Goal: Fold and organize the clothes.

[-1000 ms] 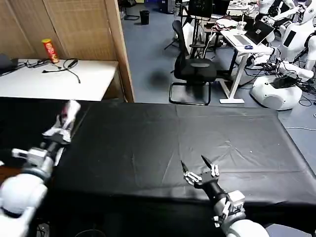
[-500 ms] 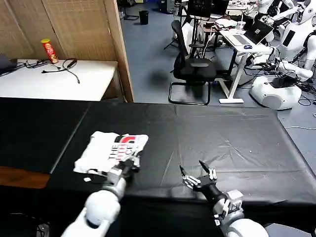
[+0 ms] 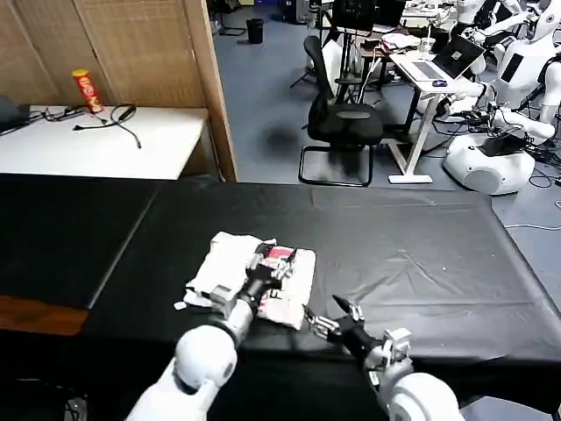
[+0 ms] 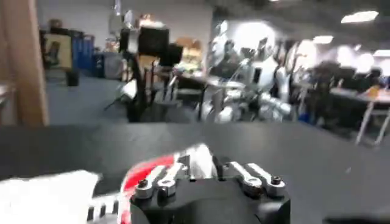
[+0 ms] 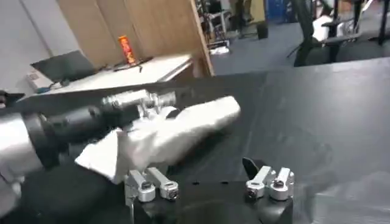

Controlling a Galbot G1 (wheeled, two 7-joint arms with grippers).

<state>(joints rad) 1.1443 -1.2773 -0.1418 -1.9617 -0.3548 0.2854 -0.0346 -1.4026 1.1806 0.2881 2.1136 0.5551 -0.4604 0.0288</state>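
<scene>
Gripping the bunched T-shirt [image 3: 254,276], soft and limp, the left claw [image 3: 266,267] pinches its printed fold; the right claw [image 3: 329,317] waits spread beside it.

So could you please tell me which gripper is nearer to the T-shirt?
Left. The left gripper sits on the T-shirt, over its printed part. The right gripper lies on the black table just off the shirt's near right corner.
</scene>
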